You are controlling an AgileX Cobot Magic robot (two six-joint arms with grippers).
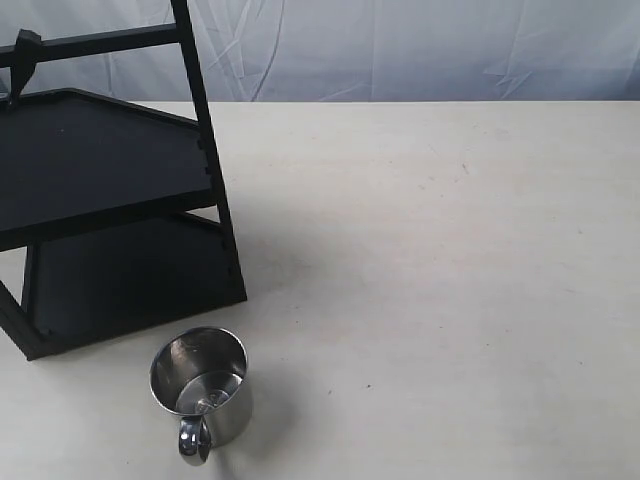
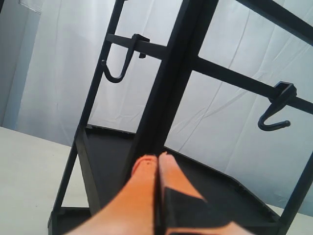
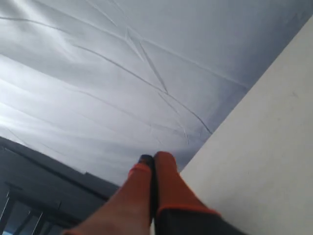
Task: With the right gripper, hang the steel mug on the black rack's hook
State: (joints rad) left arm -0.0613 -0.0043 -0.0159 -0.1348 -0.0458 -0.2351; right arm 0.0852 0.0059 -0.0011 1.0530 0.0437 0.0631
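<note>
The steel mug (image 1: 200, 392) stands upright on the table near the front edge, its handle (image 1: 193, 440) turned toward the camera. The black rack (image 1: 110, 170) fills the left of the exterior view, just behind the mug. No arm shows in the exterior view. In the left wrist view my left gripper (image 2: 157, 157) is shut with nothing in it, pointing at the rack's slanted post (image 2: 171, 83); two black hooks (image 2: 117, 63) (image 2: 276, 110) hang from the crossbars. My right gripper (image 3: 152, 159) is shut and empty, aimed at the white backdrop, with the rack (image 3: 44, 181) to one side.
A white cloth backdrop (image 1: 420, 45) hangs behind the cream table (image 1: 450, 280). The table's far edge runs along the cloth. The rack's lower shelf (image 1: 130, 275) reaches close to the mug.
</note>
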